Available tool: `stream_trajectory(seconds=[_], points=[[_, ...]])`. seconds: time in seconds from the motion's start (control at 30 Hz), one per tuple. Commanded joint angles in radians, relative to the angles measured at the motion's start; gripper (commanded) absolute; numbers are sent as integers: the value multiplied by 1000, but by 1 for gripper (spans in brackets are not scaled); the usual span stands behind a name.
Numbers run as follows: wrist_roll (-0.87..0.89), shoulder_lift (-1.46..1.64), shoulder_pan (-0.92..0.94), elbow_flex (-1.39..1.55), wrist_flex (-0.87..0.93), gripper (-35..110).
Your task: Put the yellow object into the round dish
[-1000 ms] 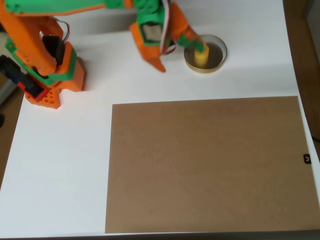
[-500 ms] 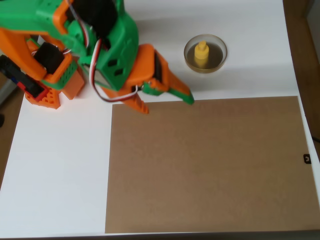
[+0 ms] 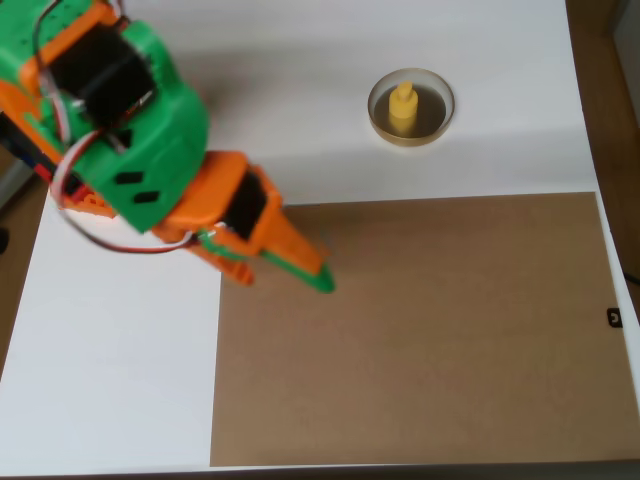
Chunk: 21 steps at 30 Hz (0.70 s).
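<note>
Orange-green gripper [image 3: 285,268], open and empty, has backed well off the tan-rimmed round dish [image 3: 440,122], small yellow plastic knobbed piece [image 3: 402,107] left upright inside; looks done.

No readable text anywhere — the small dark mark [image 3: 614,318] by the brown board's [image 3: 450,330] right edge is perhaps a symbol.

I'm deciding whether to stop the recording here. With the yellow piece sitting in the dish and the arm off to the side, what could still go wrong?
Little, probably. The yellow object stands upright inside the round dish, left of its centre, so a bump to the table could tip it. The tool hangs over the brown mat, well apart from the dish; a wide sweep back could reach it. The tool is open.
</note>
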Motion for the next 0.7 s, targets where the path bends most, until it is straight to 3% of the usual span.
stream_trajectory(seconds=[0.0,0.27,0.67], points=[[31,112,41,41,-51,30],[138,218,153,215,-179,30],[164,440,258,492,-327,30]])
